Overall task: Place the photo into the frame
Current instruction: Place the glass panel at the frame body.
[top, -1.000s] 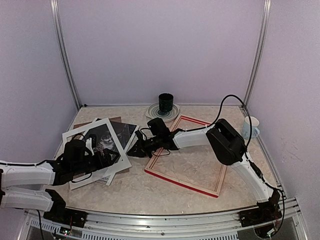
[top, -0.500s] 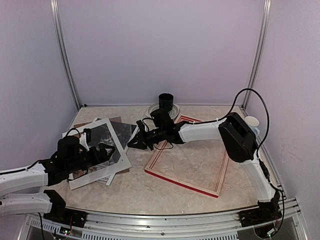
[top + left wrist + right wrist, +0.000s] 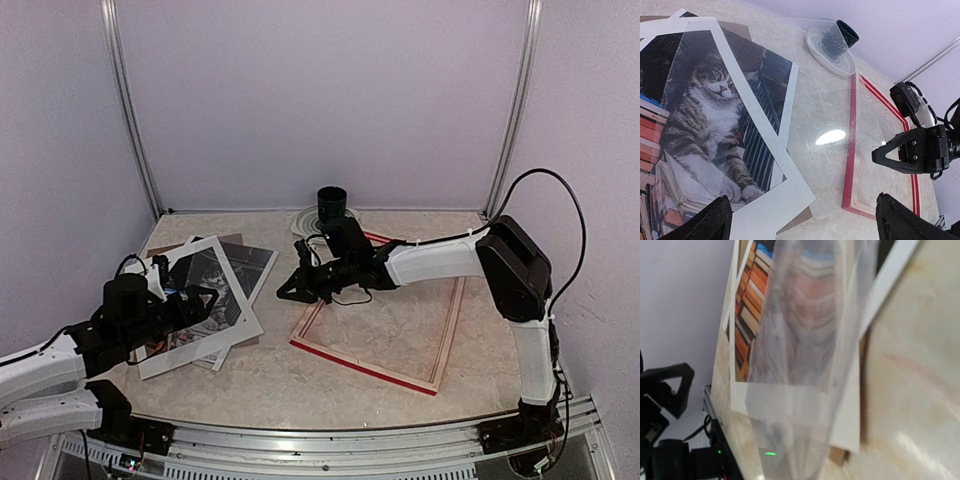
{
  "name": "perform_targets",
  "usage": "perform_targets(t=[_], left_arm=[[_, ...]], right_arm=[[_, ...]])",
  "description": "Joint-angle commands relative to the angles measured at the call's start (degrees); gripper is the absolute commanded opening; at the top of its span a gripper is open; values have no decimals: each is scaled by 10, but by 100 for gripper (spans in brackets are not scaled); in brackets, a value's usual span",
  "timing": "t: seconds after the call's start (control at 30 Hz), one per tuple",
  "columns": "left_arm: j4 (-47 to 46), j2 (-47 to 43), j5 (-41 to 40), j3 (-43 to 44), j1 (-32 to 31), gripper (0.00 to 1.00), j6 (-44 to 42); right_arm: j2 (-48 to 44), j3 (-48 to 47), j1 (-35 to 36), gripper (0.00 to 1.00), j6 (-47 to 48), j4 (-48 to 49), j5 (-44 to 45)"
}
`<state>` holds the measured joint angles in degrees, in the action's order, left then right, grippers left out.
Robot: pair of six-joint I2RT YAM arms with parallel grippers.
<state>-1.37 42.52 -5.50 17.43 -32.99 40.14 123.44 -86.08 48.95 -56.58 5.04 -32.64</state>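
Observation:
The photo (image 3: 215, 275), a grey tabby cat with stacked books, lies at the left under a white windowed mat (image 3: 205, 350), on a brown backing board. It fills the left part of the left wrist view (image 3: 705, 125). The red frame (image 3: 370, 362) lies flat, face down, in the middle right. My right gripper (image 3: 290, 291) is over the frame's left edge, shut on the edge of a clear sheet (image 3: 832, 100) that hangs between photo and frame. The sheet blurs the right wrist view (image 3: 805, 365). My left gripper (image 3: 195, 300) is open and empty above the mat's near corner (image 3: 770, 205).
A dark green cup (image 3: 331, 206) stands on a pale plate (image 3: 305, 225) at the back, just behind the frame. Lilac walls with metal posts close in the back and sides. The right forearm (image 3: 440, 262) spans the frame's far side.
My right gripper has moved right, toward the frame, with the clear sheet, and its elbow has swung out to the right. My left arm has drawn back a little to the left.

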Motion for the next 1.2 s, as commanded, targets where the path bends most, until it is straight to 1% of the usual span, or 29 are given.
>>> perform_targets(t=[0.0,0.33,0.57,0.93,1.17], left_arm=[[33,-18,-18,15,-3,99,-10],[92,-42,-15,64,-3,99,-24],[128,-30,-21,117,-2,99,-51],[167,-6,-21,175,-1,99,-95],[206,6,-18,215,13,99,-129]], right_arm=[[-67,58,-7,0,25,6,33],[-185,207,-27,0,20,39,70],[-252,309,-53,0,5,66,81],[-334,399,-84,0,1,87,87],[-411,457,-109,0,6,80,104]])
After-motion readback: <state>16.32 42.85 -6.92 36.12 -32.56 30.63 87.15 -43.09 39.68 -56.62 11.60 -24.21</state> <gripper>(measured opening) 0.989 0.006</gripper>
